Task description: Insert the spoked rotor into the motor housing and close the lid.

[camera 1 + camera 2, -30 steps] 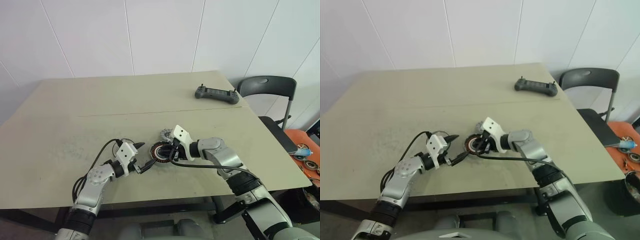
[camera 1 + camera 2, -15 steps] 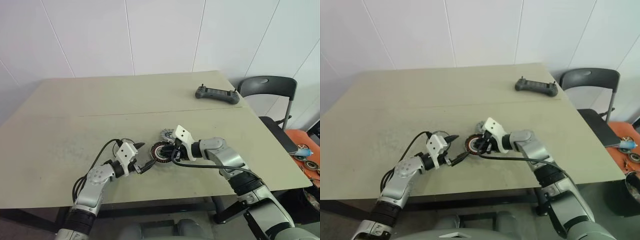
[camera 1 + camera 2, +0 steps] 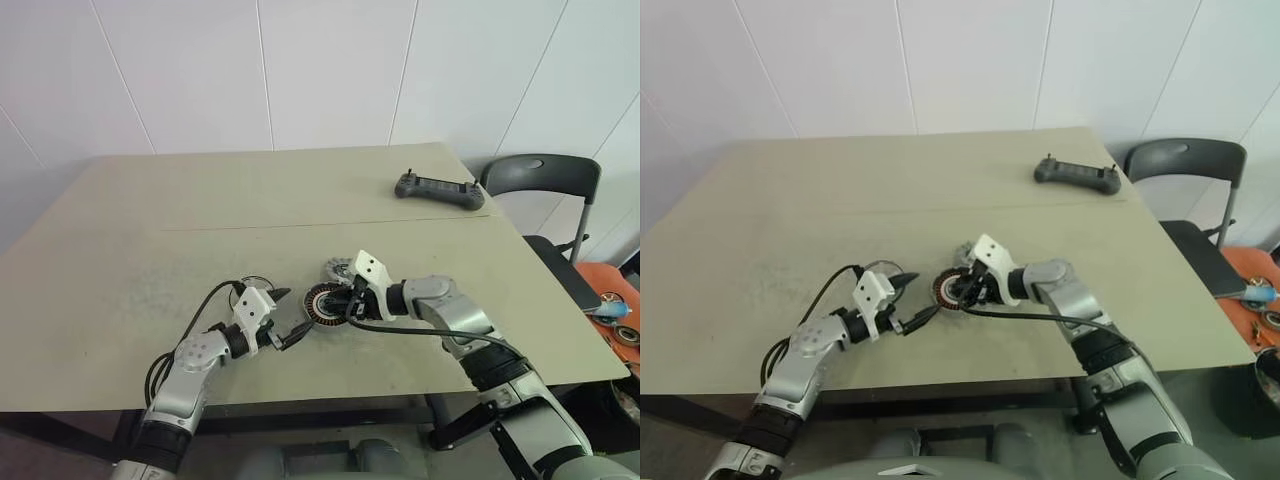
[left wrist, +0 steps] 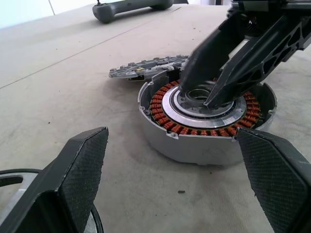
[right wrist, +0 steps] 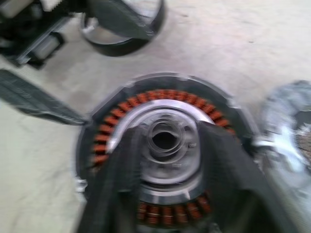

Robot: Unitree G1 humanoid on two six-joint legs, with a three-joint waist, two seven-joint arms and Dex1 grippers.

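The housing [image 4: 206, 119] is lying flat on the worktop [image 3: 200, 210], open side up, its copper windings ringing a pale hub. The rotor [image 4: 146, 68] is resting flat on the worktop by the left claw, so it is not yet inserted.

The right claw [image 4: 206, 94] is reaching down over the housing, its two black fingers [image 4: 252, 58] standing apart on either side of the hub, tips at the pale inner ring. The fingers are parted and nothing is being lifted; whether they are pressing on the ring I cannot tell. The left claw [image 3: 288, 325] is hovering just beside the housing on the near-left side, fingers spread wide and empty, with the housing sitting between them in its wrist view.

To my eye the step in hand is steadying the housing before fetching the rotor. Doing it well would mean the left claw closing gently on the shell's outer wall, low down and clear of the windings, so the housing is not sliding. The right claw would then be freeing itself from the hub and taking the rotor by its dark rim, keeping it level, centring its hub over the housing's hub. A tilted rotor is likely to jam or scrape the copper. The remote [image 3: 434, 189] is lying well beyond the housing, out of the way.
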